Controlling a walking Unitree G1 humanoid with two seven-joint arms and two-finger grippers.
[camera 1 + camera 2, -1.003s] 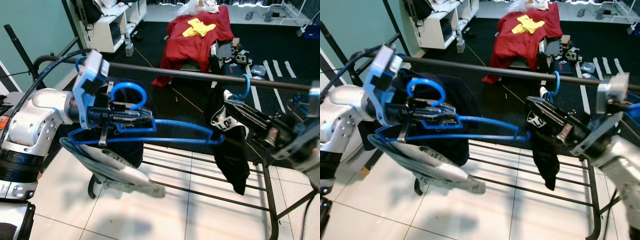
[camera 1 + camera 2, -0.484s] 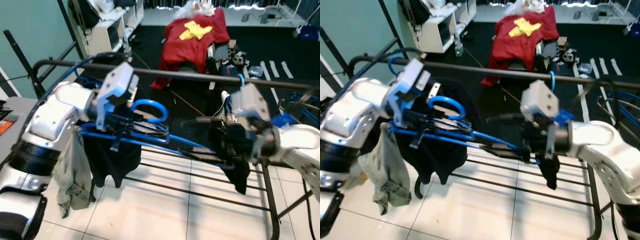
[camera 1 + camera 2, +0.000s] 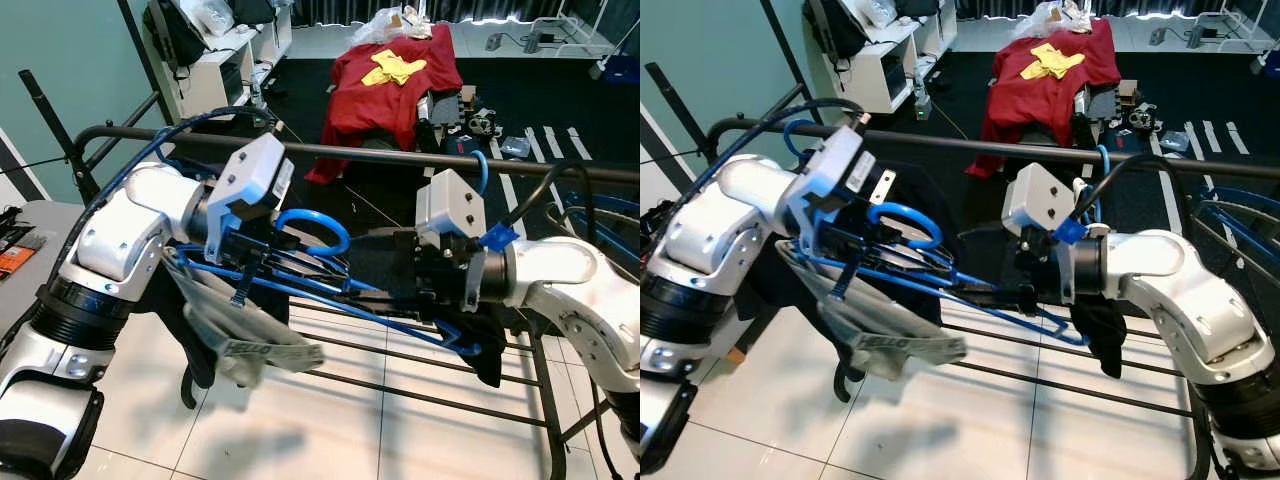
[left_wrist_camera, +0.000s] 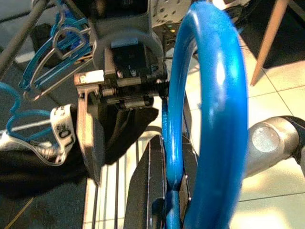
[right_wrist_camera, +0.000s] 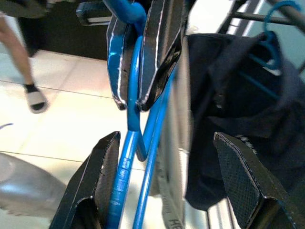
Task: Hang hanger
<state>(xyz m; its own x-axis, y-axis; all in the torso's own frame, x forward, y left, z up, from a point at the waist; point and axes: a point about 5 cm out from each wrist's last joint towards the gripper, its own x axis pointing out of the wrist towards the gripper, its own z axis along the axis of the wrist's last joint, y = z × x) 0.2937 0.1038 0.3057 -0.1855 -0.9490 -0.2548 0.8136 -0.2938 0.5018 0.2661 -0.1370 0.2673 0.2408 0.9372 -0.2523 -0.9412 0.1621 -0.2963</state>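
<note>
A blue plastic hanger (image 3: 318, 226) with a grey garment (image 3: 250, 340) draped over it is held below the black rail (image 3: 400, 152) of the clothes rack. My left gripper (image 3: 298, 266) is shut on the hanger just under its hook (image 4: 209, 95). My right gripper (image 3: 365, 265) reaches in from the right and stands open. Its fingers (image 5: 97, 188) are wide apart on either side of the hanger's blue bars (image 5: 136, 157), not touching them. The left gripper's fingers (image 5: 159, 52) clamp the blue neck.
A black garment (image 3: 487, 352) hangs on another blue hanger (image 3: 485, 170) at the rail's right. A dark garment (image 3: 200, 320) hangs at the left. Lower rack bars (image 3: 400, 385) cross over the tiled floor. A red shirt (image 3: 395, 75) lies beyond. A person's sandalled foot (image 5: 33, 98) stands nearby.
My right arm has swung in from the right, and its open fingers now flank the hanger's bars. The hanger's right end has dipped lower, and the grey garment has swung.
</note>
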